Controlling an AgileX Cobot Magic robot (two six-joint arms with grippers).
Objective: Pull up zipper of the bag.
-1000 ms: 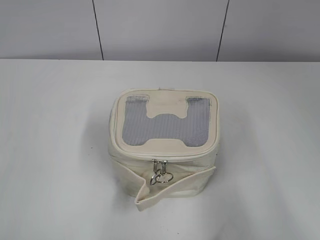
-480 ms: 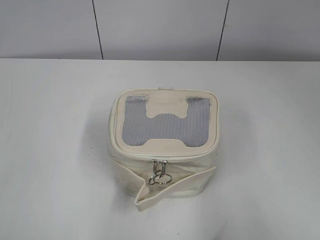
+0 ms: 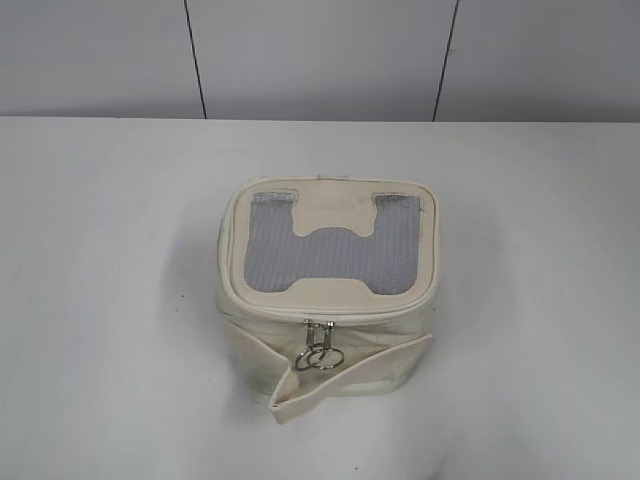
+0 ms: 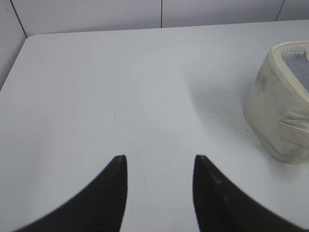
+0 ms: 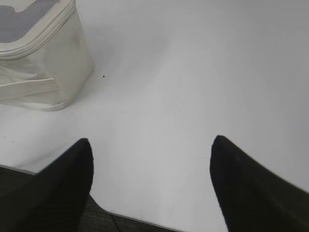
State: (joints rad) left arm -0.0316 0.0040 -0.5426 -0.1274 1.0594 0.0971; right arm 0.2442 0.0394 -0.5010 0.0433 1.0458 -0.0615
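The cream-white bag (image 3: 328,335) stands in the middle of the white table, its lid with the grey H-shaped mesh panel (image 3: 335,253) on top. The zipper (image 3: 320,321) runs round the lid edge; its two silver sliders sit together at the front centre, ring pulls (image 3: 320,356) hanging down. A loose cream strap (image 3: 350,377) droops across the front. The bag also shows at the right edge of the left wrist view (image 4: 282,104) and top left of the right wrist view (image 5: 41,58). My left gripper (image 4: 159,159) and right gripper (image 5: 152,142) are open, empty, away from the bag, and out of the exterior view.
The white table (image 3: 110,250) spreads around the bag, with a grey panelled wall (image 3: 320,55) behind. The table's near edge and rounded corner (image 5: 104,209) show under my right gripper, with dark floor below.
The bag has stayed where it was; the ring pulls have settled a little. No gripper has entered the exterior view.
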